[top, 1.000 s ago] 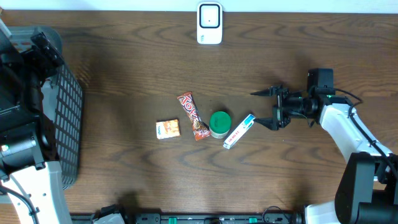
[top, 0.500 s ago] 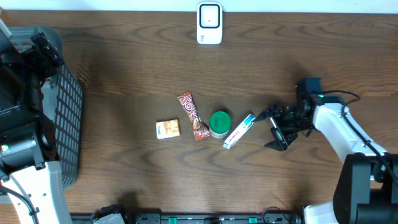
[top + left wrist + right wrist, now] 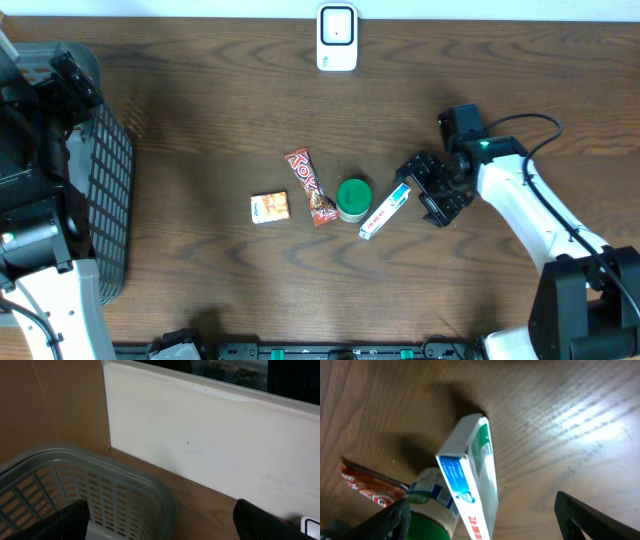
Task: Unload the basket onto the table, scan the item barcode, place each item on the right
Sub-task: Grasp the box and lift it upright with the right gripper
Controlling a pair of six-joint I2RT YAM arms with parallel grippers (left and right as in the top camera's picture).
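Right gripper [image 3: 423, 190]: jaws spread, empty, just right of toothpaste box [image 3: 385, 210] | box: flat on table [image 3: 200, 120], beside green-lidded jar [image 3: 353, 198] | left gripper [image 3: 165, 522]: spread wide above basket [image 3: 125, 477]

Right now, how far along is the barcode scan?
Nothing done yet: the long white-and-blue cardboard box lies flat on the wooden table. In hand: the open right gripper is beside its end, not gripping. Left: grasp, lift, show its barcode to the white scanner.

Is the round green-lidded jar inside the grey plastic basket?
No, the round green-lidded jar stands on the brown wooden table, apart from the grey plastic basket.
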